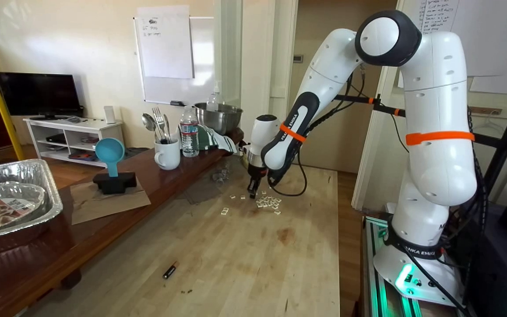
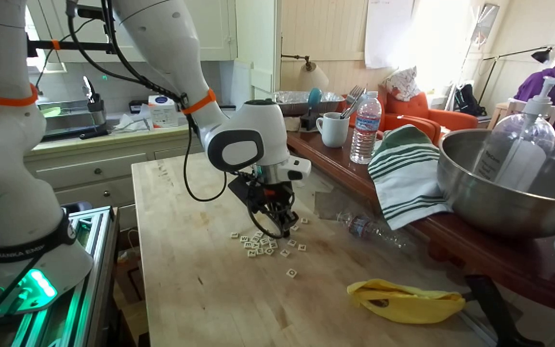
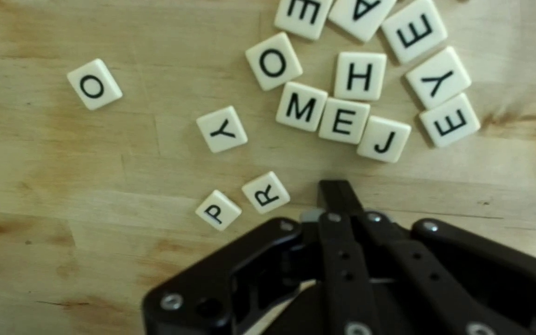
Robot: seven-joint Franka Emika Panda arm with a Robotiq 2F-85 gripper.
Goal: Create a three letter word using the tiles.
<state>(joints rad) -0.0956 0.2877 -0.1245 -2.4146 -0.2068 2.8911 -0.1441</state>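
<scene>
A three-letter word, not yet lined up

The pale wooden table (image 1: 236, 264) fills the middle of the scene, with a dark ledge (image 1: 183, 172) running alongside. The white robot arm (image 1: 429, 97) bends over the table. On the ledge is a metal bowl (image 2: 508, 207); on the table, a yellow pouch (image 2: 407, 303).

The pincer (image 3: 338, 193) is narrow: its tips stand together, with nothing visible between them. It hangs low over the table near the R tile (image 3: 266, 192); whether its tips touch the table, I cannot tell. Well apart lies what looks like a battery (image 1: 170, 270).

Smallest are the tiles (image 3: 360, 76), in a loose cluster on the table with strays around it. At the cluster's edge M (image 3: 301, 107), E (image 3: 344, 121) and J (image 3: 384, 139) sit side by side but spell nothing. The P tile (image 3: 218, 210) is just beside the R, not touching; a Y tile (image 3: 222, 129) is near both, and an O tile (image 3: 94, 84) lies well apart. Two stray tiles (image 2: 304, 220) past the pincer, in an exterior view, are too small to read.

The step in hand, I judge, is choosing and shifting letters: no three can be seen lined up as a word. P, R and Y could make PRY. The next move would call for nudging a tile with the tips, or spreading them to straddle one, then squaring it to its neighbour.
</scene>
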